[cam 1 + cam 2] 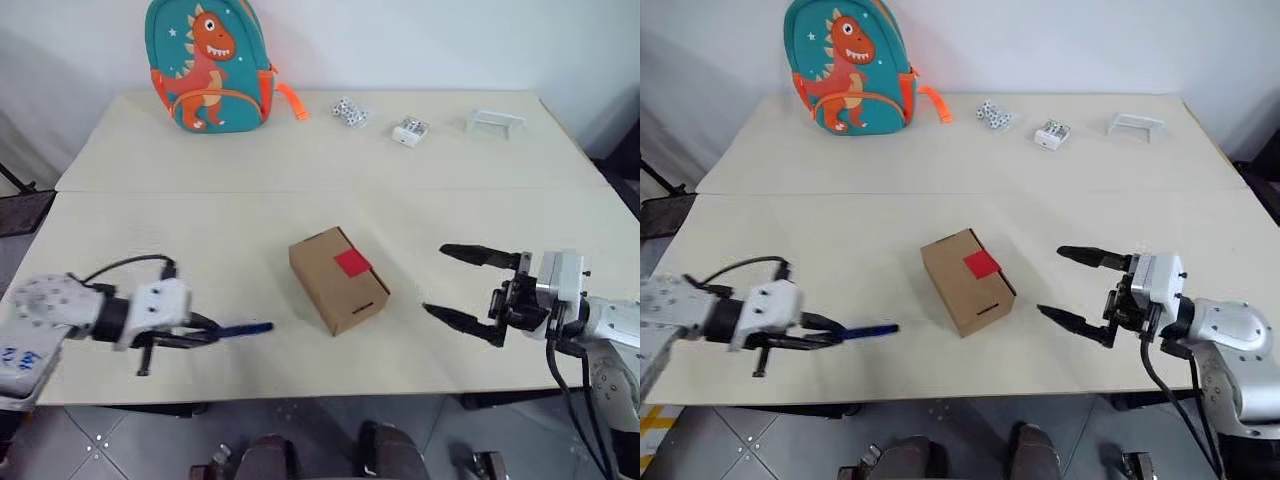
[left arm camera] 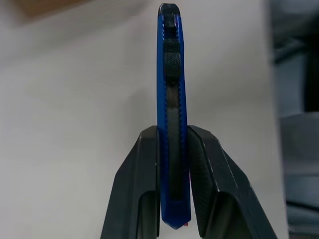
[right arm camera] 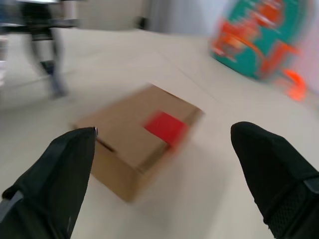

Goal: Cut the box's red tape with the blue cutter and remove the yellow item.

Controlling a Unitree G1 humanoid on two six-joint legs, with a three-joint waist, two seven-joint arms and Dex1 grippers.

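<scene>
The brown box point(image 1: 338, 279) lies closed in the middle of the table, its red tape point(image 1: 352, 263) a small square across the lid edge. To its left, my left gripper point(image 1: 200, 333) is shut on the blue cutter point(image 1: 240, 329), whose tip points right toward the box with a gap between them. The left wrist view shows the blue cutter point(image 2: 173, 114) clamped between both fingers point(image 2: 207, 169). My right gripper point(image 1: 452, 284) hovers open to the right of the box, fingers spread wide and aimed at it. The yellow item is hidden.
A teal dinosaur backpack point(image 1: 208, 65) stands at the far left of the table. Small packets point(image 1: 350, 113) point(image 1: 409, 131) and a white frame point(image 1: 495, 123) lie along the far edge. The table's near edge point(image 1: 300, 400) runs just below both grippers.
</scene>
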